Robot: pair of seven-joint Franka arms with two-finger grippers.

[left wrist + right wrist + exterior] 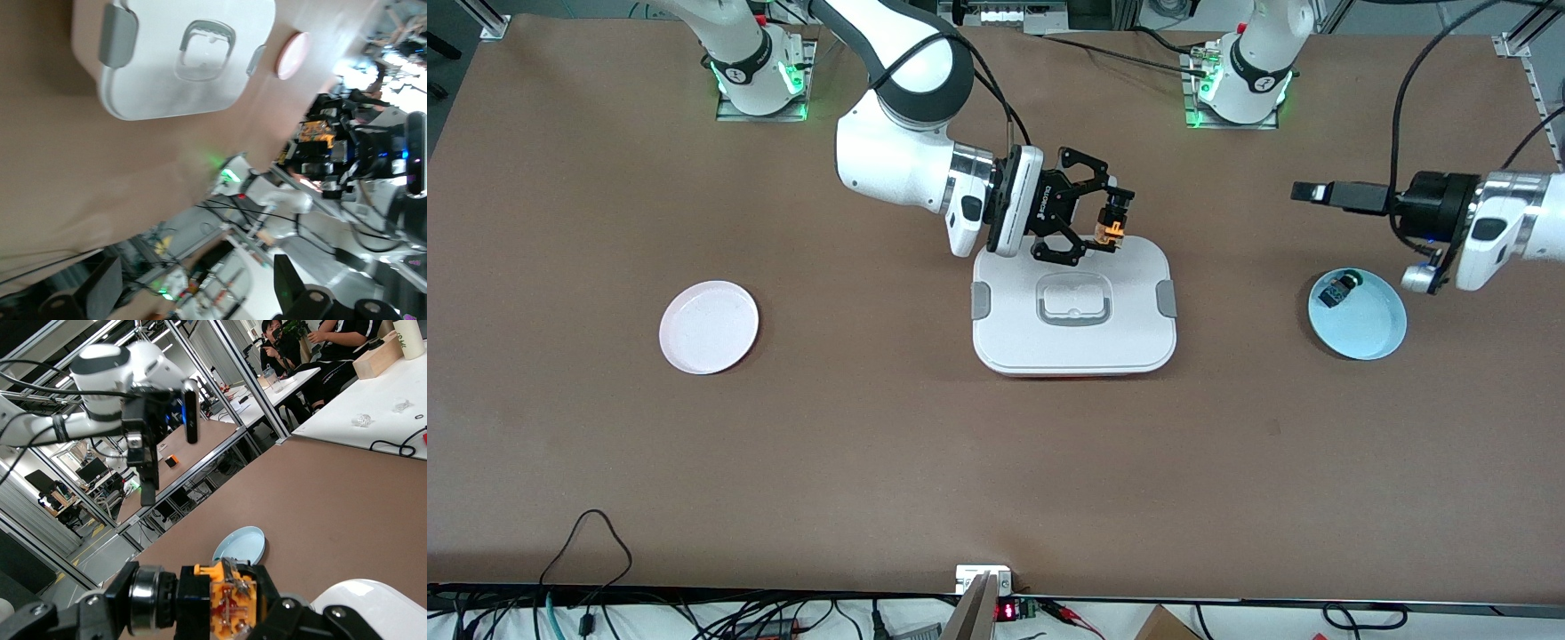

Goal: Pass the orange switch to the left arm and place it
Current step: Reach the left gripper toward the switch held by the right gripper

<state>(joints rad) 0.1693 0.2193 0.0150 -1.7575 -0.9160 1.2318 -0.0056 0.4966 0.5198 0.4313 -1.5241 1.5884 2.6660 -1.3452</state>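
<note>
The orange switch (1112,231), a tiny black and orange block, hangs in my right gripper (1113,218), which is shut on it above the edge of the white box (1074,333) nearest the robots' bases. In the right wrist view the switch (233,600) fills the space between the jaws. My left gripper (1309,191) hovers over the table beside the blue plate, open and empty, pointing toward the right gripper. In the left wrist view its fingers (287,287) stand wide apart, with the switch (317,132) some way off past them.
A light blue plate (1360,324) near the left arm's end holds a small black-blue component (1336,292). A pink plate (709,326) lies toward the right arm's end. The box (180,60) with grey clips sits mid-table between the plates.
</note>
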